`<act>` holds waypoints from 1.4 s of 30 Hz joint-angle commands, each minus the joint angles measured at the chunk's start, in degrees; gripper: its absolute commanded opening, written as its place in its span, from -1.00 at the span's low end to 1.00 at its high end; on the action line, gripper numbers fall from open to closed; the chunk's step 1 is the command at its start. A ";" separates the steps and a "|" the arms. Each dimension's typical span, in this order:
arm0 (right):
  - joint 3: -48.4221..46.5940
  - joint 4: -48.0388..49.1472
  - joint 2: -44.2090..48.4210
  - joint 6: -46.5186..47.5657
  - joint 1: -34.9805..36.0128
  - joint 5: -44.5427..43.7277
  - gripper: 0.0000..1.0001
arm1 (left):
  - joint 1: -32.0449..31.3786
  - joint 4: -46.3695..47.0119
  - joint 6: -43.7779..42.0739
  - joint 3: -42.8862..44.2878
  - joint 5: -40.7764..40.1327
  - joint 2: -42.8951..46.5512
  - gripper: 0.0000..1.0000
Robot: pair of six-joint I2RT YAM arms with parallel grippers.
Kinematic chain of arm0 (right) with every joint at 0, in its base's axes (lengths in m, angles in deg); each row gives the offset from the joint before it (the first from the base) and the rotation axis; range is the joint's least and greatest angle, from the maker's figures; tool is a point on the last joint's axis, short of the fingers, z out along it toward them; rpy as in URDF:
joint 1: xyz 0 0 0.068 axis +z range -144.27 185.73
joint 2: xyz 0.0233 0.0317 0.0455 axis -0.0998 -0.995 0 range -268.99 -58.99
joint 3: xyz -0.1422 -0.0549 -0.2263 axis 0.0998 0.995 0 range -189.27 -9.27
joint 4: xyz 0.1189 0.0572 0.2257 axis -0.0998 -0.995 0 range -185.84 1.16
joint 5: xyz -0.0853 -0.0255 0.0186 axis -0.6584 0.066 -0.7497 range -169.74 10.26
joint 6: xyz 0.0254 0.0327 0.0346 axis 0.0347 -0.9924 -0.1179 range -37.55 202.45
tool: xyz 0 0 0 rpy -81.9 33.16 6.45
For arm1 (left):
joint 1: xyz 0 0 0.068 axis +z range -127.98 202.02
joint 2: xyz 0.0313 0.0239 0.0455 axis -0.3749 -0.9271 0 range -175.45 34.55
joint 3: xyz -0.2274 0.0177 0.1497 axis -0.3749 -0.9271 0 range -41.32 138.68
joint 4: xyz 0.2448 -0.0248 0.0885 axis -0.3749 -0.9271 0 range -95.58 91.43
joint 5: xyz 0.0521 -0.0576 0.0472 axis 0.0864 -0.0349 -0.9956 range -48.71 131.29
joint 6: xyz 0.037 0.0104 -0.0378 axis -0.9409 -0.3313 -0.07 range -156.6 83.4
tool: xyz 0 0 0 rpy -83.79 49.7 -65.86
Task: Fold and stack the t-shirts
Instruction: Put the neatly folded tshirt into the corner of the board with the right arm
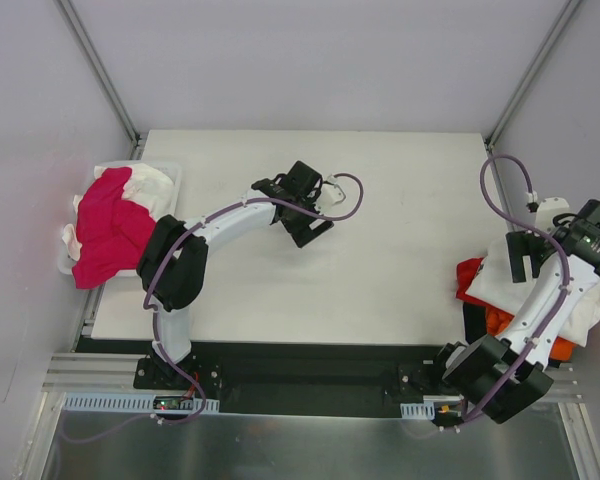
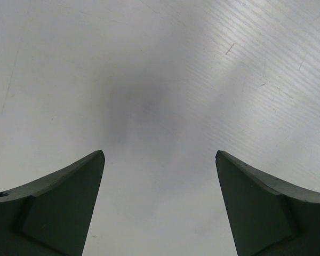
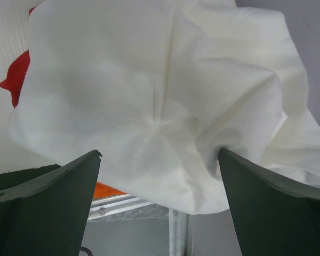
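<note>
Two sets of jaws, both spread wide, neither closed on anything.

Left gripper (image 2: 160, 154): its fingers stand well apart, with only the bare table (image 2: 165, 64) between and beyond them. A soft shadow lies on the surface under the gap. From the top view it hangs over the middle of the table, toward the far side, well apart from any cloth.

Right gripper (image 3: 160, 153): its fingers are open over a rumpled white t-shirt (image 3: 160, 96), whose creases run to a point just beyond the gap. Cannot tell whether the tips touch the cloth. An edge of a red t-shirt (image 3: 18, 74) shows from under the white on the left, and a sliver of an orange t-shirt (image 3: 109, 190) shows beneath it by the left finger. A metal rail (image 3: 133, 205) sits below the pile.

Top view: this white, red and orange heap sits at the table's right edge, partly hanging over it, under the right arm.

Far left: a magenta t-shirt (image 1: 110, 225) is draped over a white bin (image 1: 172, 172) at the table's left edge, with a second white garment (image 1: 148, 183) crumpled beside and under it.
</note>
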 commanded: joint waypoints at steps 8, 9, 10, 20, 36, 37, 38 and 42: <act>1.69 1.34 -1.58 -1.56 0.39 2.34 0.93 | 0.51 0.11 0.59 -0.45 -0.54 2.82 0.71; 1.95 1.51 -2.01 -1.21 0.31 1.29 0.93 | 0.51 0.11 0.68 -0.54 -0.54 2.82 0.71; 2.21 1.86 -2.02 -0.86 0.31 0.67 0.93 | 0.51 0.11 0.68 -0.45 -0.28 2.82 0.71; 5.90 9.33 -4.65 3.62 -2.33 -6.36 0.93 | 0.51 0.37 0.59 -1.86 -0.54 3.34 0.70; 5.55 13.21 -16.60 6.17 -11.56 -1.09 0.93 | 0.51 0.37 0.68 -2.30 -0.63 3.70 0.70; 5.73 13.12 -17.04 6.26 -11.73 -0.66 0.93 | 0.51 0.46 0.77 -2.30 -0.81 3.70 0.71; 6.08 13.12 -17.22 6.35 -12.08 0.22 0.93 | 0.51 0.46 0.77 -2.21 -0.81 3.70 0.71; 6.61 12.33 -18.54 6.79 -12.35 1.89 0.93 | 0.51 0.46 0.77 -2.21 -0.90 3.70 0.71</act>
